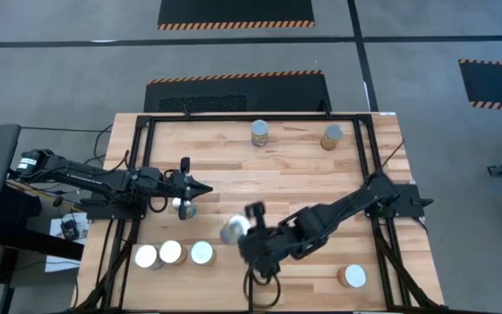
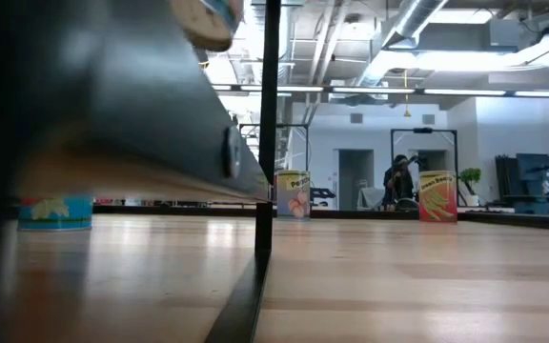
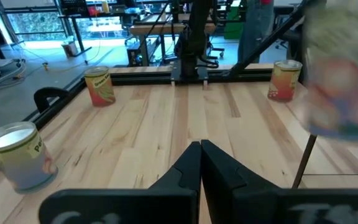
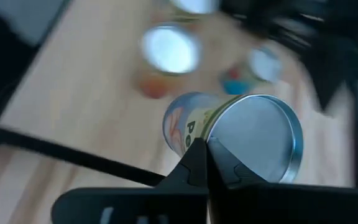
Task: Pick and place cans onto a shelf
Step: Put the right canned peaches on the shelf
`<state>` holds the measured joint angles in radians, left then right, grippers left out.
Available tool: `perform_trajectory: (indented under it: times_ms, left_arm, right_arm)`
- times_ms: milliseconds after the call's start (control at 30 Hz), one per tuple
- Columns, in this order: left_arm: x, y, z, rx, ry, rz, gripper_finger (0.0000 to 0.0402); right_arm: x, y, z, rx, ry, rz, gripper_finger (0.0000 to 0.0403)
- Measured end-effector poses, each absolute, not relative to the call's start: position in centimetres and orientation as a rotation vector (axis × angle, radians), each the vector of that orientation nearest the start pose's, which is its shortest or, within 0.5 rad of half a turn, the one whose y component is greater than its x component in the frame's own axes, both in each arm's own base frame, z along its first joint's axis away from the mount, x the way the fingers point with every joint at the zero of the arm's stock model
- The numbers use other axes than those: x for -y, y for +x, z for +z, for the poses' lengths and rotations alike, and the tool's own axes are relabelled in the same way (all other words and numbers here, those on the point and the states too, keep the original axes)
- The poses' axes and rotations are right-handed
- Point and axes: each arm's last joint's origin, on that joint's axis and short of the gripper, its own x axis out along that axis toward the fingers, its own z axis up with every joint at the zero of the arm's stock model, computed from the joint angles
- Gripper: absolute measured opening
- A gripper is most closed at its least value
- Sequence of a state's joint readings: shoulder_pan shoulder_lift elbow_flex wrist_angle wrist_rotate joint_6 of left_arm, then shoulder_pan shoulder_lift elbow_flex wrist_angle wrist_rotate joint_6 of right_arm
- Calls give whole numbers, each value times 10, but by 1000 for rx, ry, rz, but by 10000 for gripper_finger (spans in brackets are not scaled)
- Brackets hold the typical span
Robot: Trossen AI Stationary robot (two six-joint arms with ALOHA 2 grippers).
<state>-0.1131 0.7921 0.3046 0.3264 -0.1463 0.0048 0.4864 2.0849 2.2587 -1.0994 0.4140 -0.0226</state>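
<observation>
The right gripper, fingers pinching a silver-topped can, is at lower centre of the striped wooden worktop. The left gripper, fingers pressed together, waits at centre left.

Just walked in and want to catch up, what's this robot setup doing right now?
The right gripper has its jaws shut at the rim of a lifted can, which the low view shows tilted and clear of the table, near its middle. The left gripper hovers over the table's left part, jaws shut and holding nothing. Three cans stand in a row at the front left, and other cans are scattered around the table.
</observation>
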Motion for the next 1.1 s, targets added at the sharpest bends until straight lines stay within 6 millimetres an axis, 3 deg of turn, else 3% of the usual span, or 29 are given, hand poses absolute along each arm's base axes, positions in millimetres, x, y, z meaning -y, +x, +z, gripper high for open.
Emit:
perform_trajectory:
  times_ms: [233, 600, 800, 1100]
  left_arm:
    - [15, 174, 214, -160, 24, 33, 0]
    - [16, 174, 214, -161, 20, 33, 0]
    - [16, 174, 214, -164, 20, 33, 0]
    - [15, 173, 212, -180, 25, 57, 0]
  right_arm:
    - [-215, 410, 329, -885, -548, 288, 3]
    - [-202, 424, 327, -859, -526, 367, 3]
    - [-198, 439, 300, -918, -550, 423, 3]
    - [-193, 443, 298, -919, -545, 442, 3]
